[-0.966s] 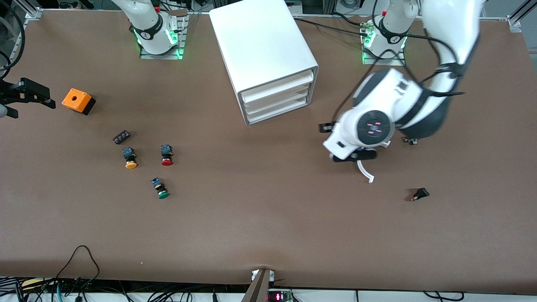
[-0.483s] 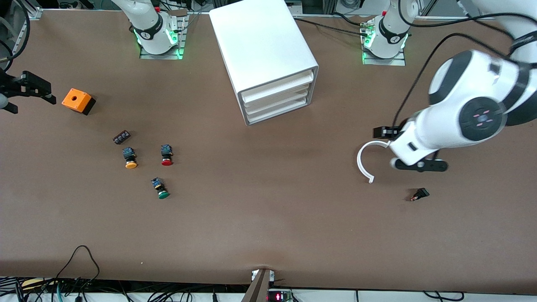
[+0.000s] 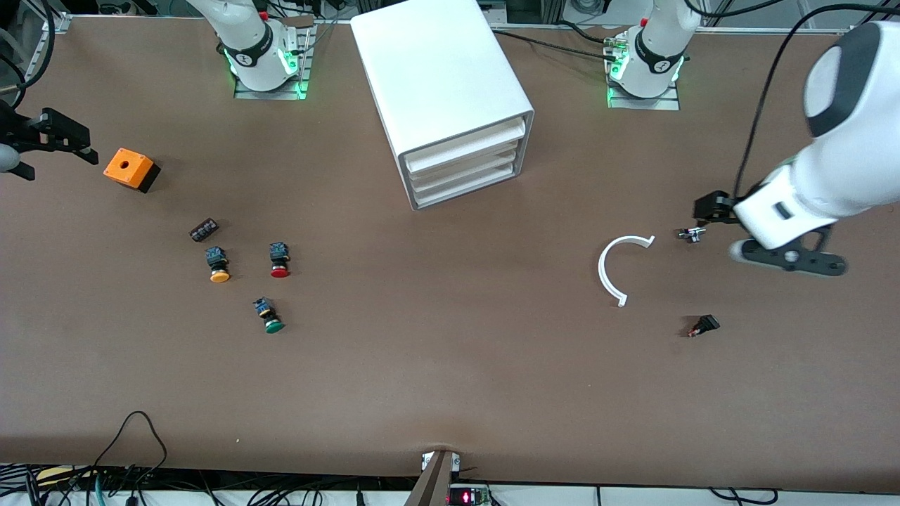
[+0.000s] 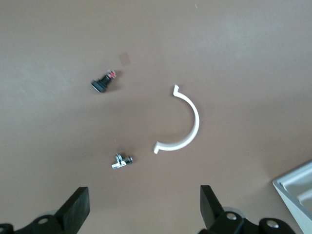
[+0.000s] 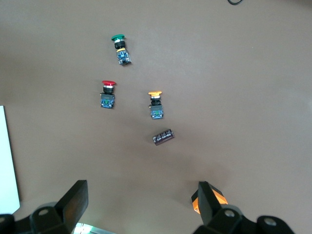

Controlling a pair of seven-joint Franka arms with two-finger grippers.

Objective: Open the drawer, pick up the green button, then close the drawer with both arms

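The drawer (image 3: 467, 188), lowest of three fronts of the white cabinet (image 3: 436, 77), is shut. The green-capped button (image 3: 269, 316) lies on the table toward the right arm's end, nearer the front camera than the red and yellow buttons; it also shows in the right wrist view (image 5: 120, 47). My right gripper (image 3: 42, 151) hangs open and empty over the table's edge beside the orange box; its open fingers frame the right wrist view (image 5: 141, 204). My left gripper (image 3: 749, 233) is open and empty over the table at the left arm's end, and shows in its own wrist view (image 4: 144, 209).
A red button (image 3: 279, 260), a yellow button (image 3: 217, 265), a small black block (image 3: 203, 229) and an orange box (image 3: 131, 169) lie near the green button. A white curved piece (image 3: 643, 242), a small metal part (image 3: 691, 234) and a black switch (image 3: 703, 325) lie under the left arm.
My left arm has swung away from beside the cabinet toward its own end of the table, uncovering the white curved piece and the metal part. The right gripper shifted slightly.
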